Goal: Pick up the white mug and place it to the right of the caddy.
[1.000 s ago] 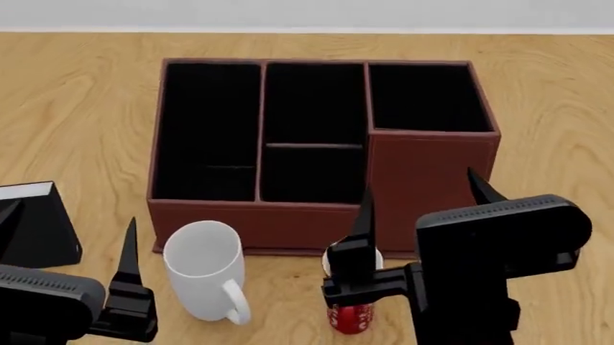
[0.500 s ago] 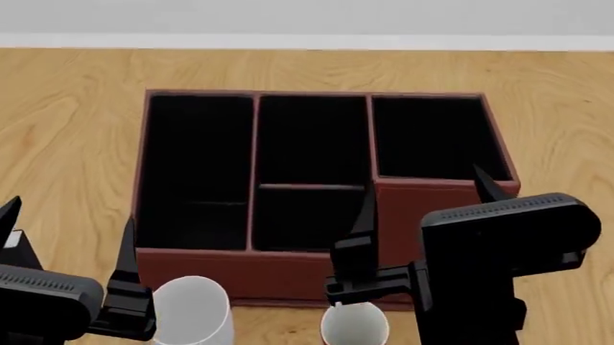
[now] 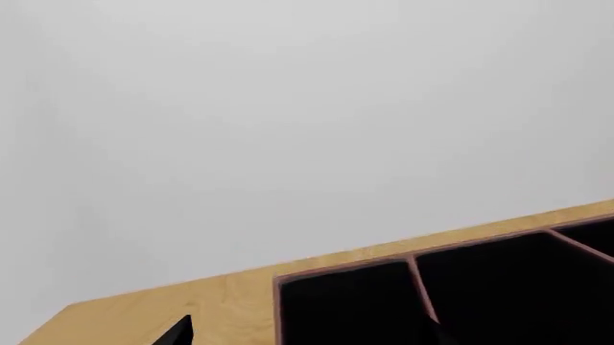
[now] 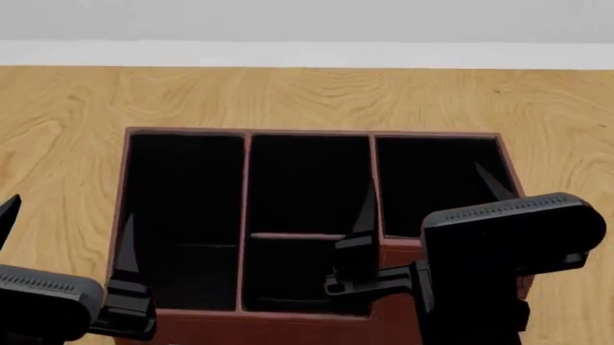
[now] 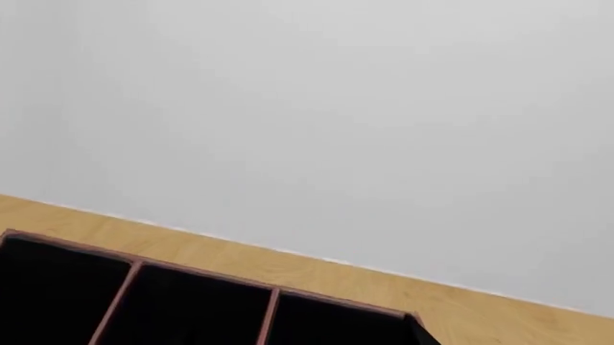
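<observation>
The white mug is out of view in every frame. The caddy (image 4: 307, 133), a dark red-brown box with black-lined compartments, fills the middle of the head view. My left gripper (image 4: 67, 212) is open at the lower left, in front of the caddy's left end and holding nothing. My right gripper (image 4: 423, 176) is open in front of the caddy's right section, also empty. In the left wrist view I see the caddy's rim (image 3: 413, 259) and one black fingertip (image 3: 180, 332). The right wrist view shows the caddy's dividers (image 5: 192, 272) and one fingertip (image 5: 422, 332).
The wooden table (image 4: 77, 100) stretches around the caddy, with bare wood to the caddy's right (image 4: 566, 144). A white baseboard (image 4: 287, 54) and a grey wall (image 4: 287, 21) bound the far edge.
The head view has lifted: the caddy slid down the frame. The white mug, the red can and the small black box dropped out at the bottom. Both grippers keep their places in the view, still open.
</observation>
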Tool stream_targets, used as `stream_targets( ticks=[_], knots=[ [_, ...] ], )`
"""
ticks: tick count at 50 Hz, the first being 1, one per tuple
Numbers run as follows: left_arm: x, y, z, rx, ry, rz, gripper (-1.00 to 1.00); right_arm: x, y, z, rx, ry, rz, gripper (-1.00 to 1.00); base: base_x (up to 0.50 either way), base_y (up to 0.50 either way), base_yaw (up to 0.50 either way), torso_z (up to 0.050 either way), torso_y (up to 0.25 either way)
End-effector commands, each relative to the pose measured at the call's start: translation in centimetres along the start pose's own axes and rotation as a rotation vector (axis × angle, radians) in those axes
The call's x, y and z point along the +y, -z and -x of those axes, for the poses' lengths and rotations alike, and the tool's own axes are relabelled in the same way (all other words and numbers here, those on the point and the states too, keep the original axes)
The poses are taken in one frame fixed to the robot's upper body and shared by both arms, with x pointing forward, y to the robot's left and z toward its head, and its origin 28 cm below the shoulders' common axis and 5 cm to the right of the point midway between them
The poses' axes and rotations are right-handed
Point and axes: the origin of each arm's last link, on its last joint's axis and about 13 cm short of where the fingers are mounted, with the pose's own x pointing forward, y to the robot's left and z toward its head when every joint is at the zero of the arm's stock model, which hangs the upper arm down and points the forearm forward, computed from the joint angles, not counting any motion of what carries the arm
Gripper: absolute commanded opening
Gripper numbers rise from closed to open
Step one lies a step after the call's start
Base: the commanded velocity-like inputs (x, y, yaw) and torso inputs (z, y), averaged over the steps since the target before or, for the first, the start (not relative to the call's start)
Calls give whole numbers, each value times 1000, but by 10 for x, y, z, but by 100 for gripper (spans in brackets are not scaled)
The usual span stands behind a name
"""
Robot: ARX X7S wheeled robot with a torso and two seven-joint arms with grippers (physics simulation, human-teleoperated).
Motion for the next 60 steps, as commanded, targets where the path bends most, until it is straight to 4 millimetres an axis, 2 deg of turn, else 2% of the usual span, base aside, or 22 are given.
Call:
stream_targets(
  ticks=[1,15,27,36,41,46,51,60],
  knots=[
    [0,0,0,1,2,1,100,0,0,0,0,1,0,100,285,0,0,0,0],
    [0,-1,0,-1,2,0,100,-1,-1,1,-5,3,-5,100,279,0,0,0,1],
    [1,-3,3,-8,8,23,100,-1,-1,2,-9,-10,-7,100,-2,0,0,0,1],
    [5,-6,4,-19,-4,20,100,0,-6,4,6,-110,24,100,0,0,0,0,0],
    [8,-12,3,-28,-15,7,100,-2,-16,2,31,-192,107,100,0,0,0,0,0],
    [10,-16,3,-36,-28,-2,100,-6,-26,-2,46,-233,112,100,0,0,0,0,0],
    [13,-19,4,-37,-50,-16,100,-15,-44,-7,83,-357,62,100,0,0,0,0,0],
    [15,-21,4,-38,-68,-23,100,-23,-60,-14,141,-434,161,100,0,0,0,0,0]
  ],
)
